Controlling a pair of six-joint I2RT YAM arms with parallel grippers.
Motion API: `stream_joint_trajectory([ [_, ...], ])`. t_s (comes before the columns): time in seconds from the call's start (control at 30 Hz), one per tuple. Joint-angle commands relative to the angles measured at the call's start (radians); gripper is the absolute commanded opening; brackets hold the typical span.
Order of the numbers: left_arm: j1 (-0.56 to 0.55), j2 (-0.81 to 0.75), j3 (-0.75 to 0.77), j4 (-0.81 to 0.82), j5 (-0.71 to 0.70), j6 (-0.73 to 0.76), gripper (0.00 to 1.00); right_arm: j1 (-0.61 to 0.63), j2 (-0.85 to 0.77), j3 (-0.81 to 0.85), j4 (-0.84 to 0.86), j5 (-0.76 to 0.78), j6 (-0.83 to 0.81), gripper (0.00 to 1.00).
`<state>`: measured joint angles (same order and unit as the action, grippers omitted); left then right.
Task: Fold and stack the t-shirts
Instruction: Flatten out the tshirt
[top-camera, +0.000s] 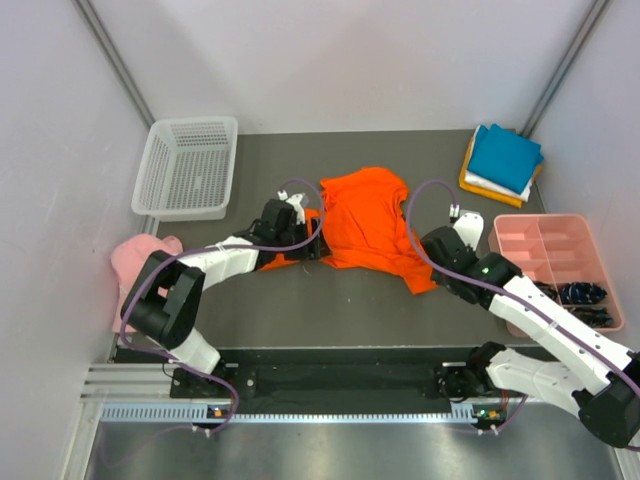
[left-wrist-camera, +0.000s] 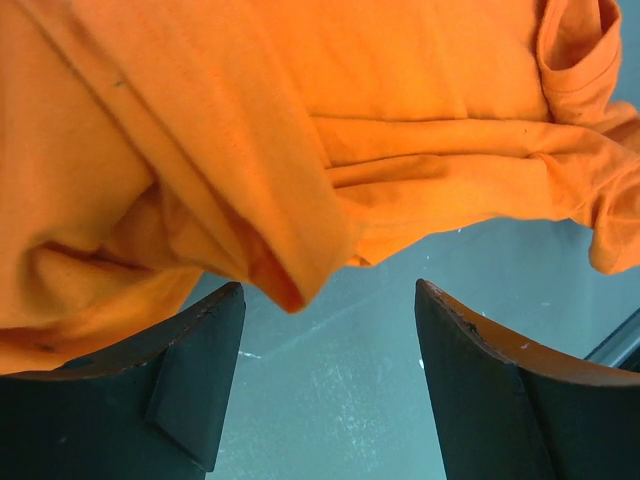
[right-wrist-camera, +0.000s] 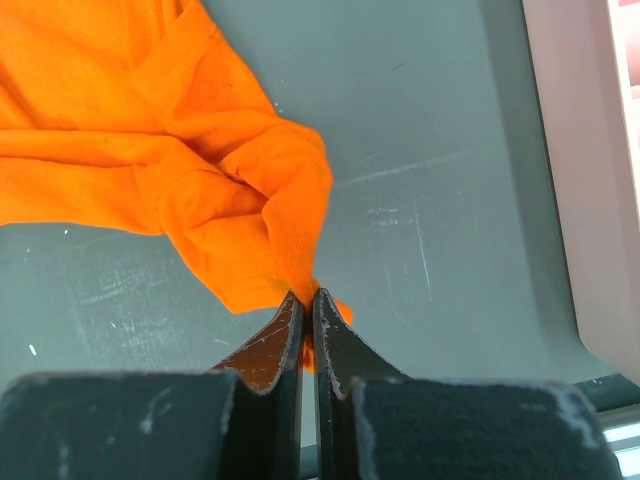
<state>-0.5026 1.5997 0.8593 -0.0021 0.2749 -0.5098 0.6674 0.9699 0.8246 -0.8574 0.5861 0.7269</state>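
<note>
Right hand (right-wrist-camera: 305, 300) is clamped shut on a bunched corner of the orange t-shirt (top-camera: 365, 220), which lies crumpled at the middle of the table (top-camera: 330, 310) between both arms. Left hand (left-wrist-camera: 330, 300) has its fingers apart at the shirt's left edge, fabric draped just past the tips. Teal, white and yellow folded t-shirts (top-camera: 503, 160) sit stacked at the far right corner.

We see orange t-shirt (top-camera: 365, 225) crumpled, partly spread, mid-table, one corner trailing toward 4 o'clock. At 2 o'clock we note folded stack: teal t-shirt (top-camera: 505, 155) on top, white t-shirt (top-camera: 491, 186) and amber t-shirt (top-camera: 468, 180) beneath.
</note>
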Motion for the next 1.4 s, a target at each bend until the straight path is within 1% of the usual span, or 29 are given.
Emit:
stream_joint_trajectory([
  [0.0, 0.029, -0.038, -0.043, 0.091, 0.064, -0.068, 0.73, 0.009, 0.001, 0.007, 0.021, 0.015, 0.006, 0.0],
  [0.17, 0.033, -0.067, -0.098, 0.204, 0.109, -0.191, 0.72, 0.009, 0.004, 0.007, 0.024, 0.012, 0.006, 0.0],
  [0.3, 0.036, -0.075, -0.128, 0.269, 0.136, -0.249, 0.71, 0.009, 0.006, 0.007, 0.027, 0.011, 0.006, 0.0],
  [0.4, 0.036, -0.076, -0.12, 0.281, 0.158, -0.266, 0.71, 0.008, 0.006, 0.005, 0.026, 0.014, 0.006, 0.0],
  [0.7, 0.049, -0.064, -0.128, 0.284, 0.149, -0.26, 0.7, 0.009, 0.004, 0.002, 0.023, 0.017, 0.006, 0.0],
  [0.93, 0.052, -0.061, -0.174, 0.349, 0.156, -0.299, 0.7, 0.009, 0.004, -0.002, 0.029, 0.017, 0.005, 0.0],
  [1.07, 0.052, -0.069, -0.221, 0.405, 0.162, -0.351, 0.69, 0.009, 0.007, -0.005, 0.031, 0.014, 0.006, 0.0],
  [1.37, 0.058, -0.075, -0.238, 0.427, 0.127, -0.36, 0.69, 0.009, 0.009, -0.001, 0.026, 0.015, 0.006, 0.0],
])
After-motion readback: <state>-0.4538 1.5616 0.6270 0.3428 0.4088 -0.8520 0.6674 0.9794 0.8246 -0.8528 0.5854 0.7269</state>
